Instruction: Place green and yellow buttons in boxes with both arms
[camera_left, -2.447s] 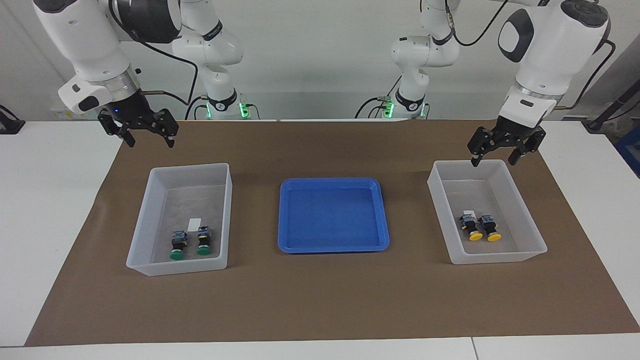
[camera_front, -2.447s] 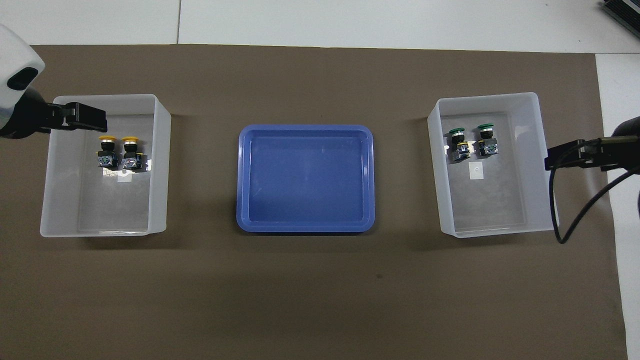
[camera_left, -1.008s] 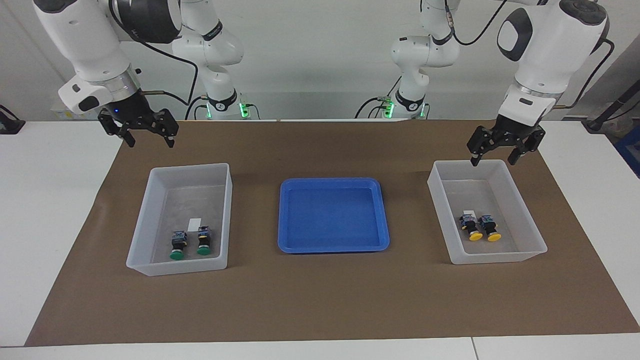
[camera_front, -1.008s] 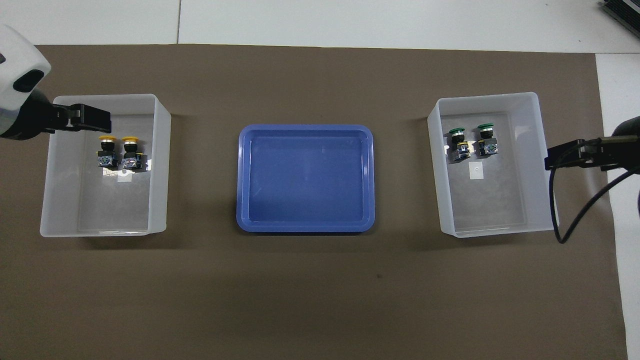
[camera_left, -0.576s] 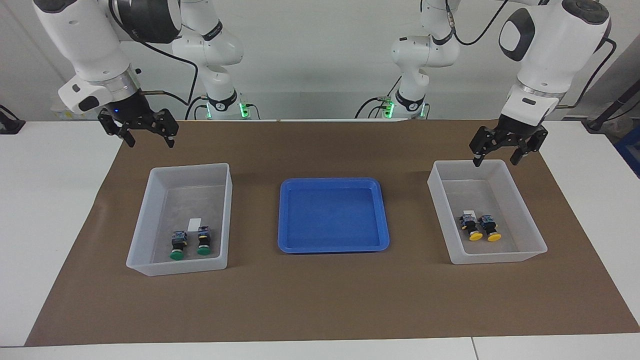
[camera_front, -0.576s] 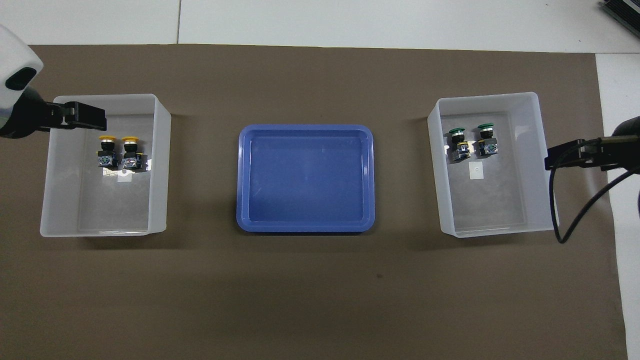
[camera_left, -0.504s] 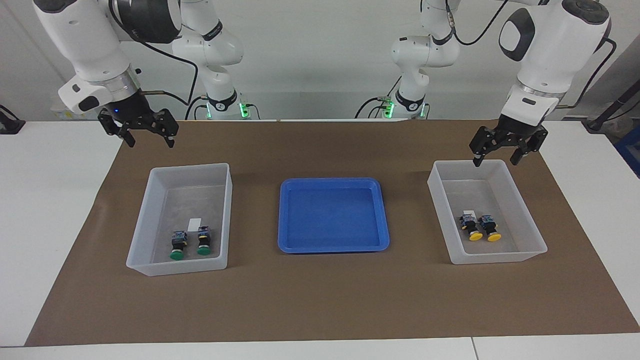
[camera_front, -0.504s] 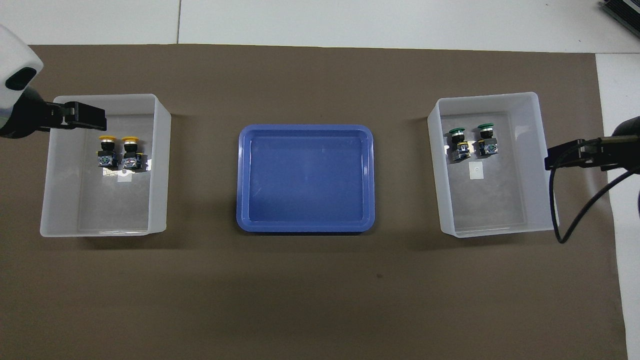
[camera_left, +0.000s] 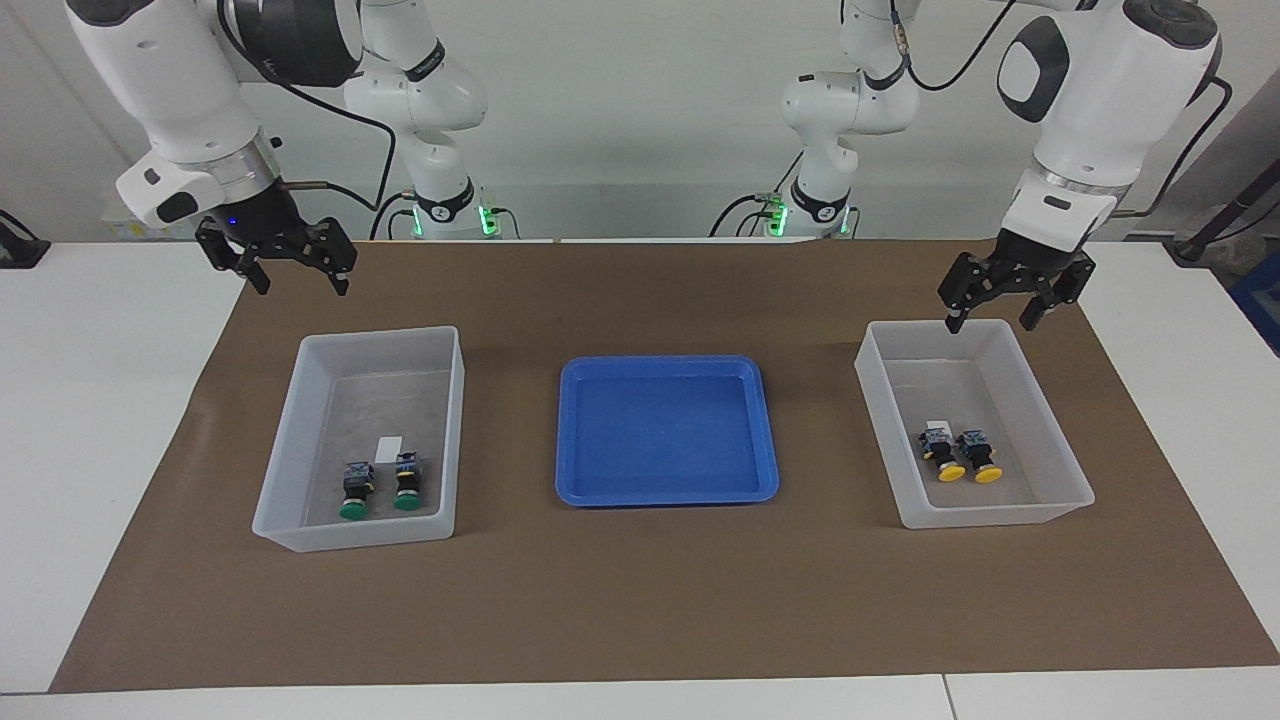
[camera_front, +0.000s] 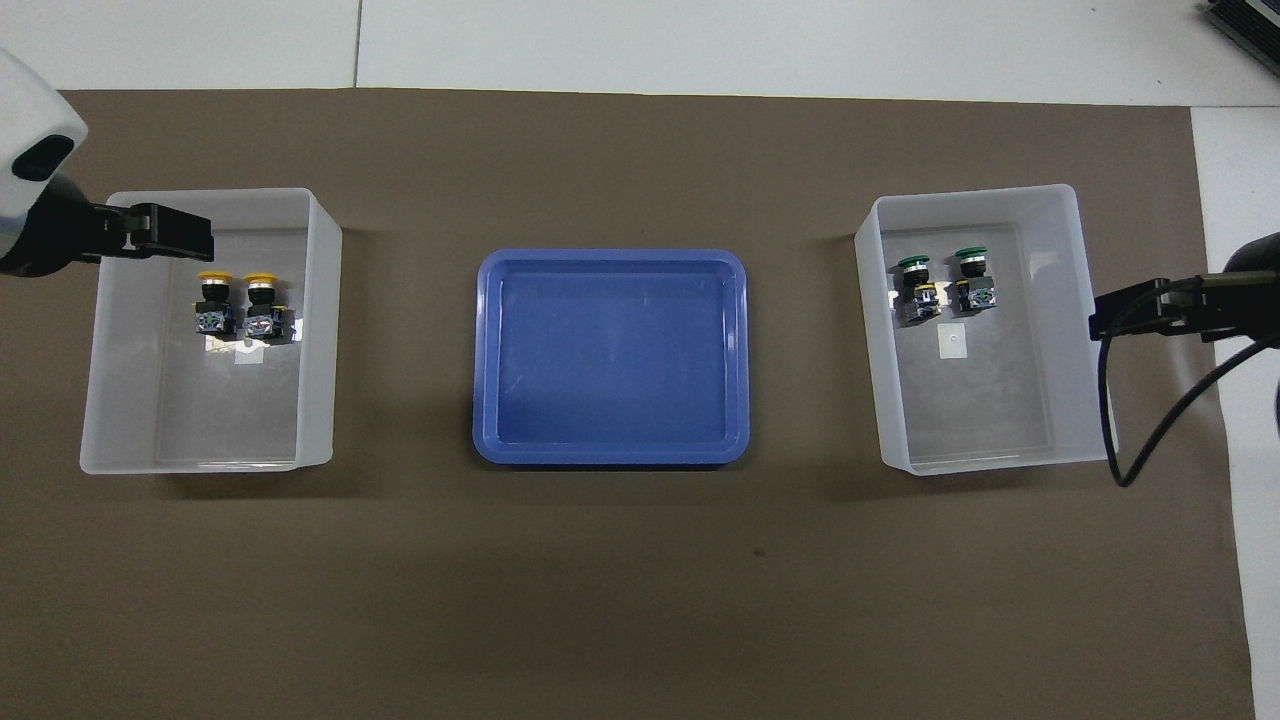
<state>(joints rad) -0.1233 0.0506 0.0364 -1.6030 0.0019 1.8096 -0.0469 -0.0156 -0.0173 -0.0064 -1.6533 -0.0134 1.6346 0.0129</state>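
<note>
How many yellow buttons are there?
2. Both yellow buttons, one and the other, lie side by side in the box at the left arm's end of the table. None looks hidden.

illumination is bright, even and diffuse, coming from above. the matte brown paper table covering (camera_left: 640, 600) shows no glare. soft, short shadows lie beside the shallow blue plastic tray (camera_front: 611, 455) and the two translucent whitish plastic bins (camera_front: 318, 330) (camera_front: 872, 330). faint reflections mark the tray floor and bin floors. both views are sharp throughout; straight table edges show no evident distortion. green indicator lights (camera_left: 487, 220) glow at the arm bases.
</note>
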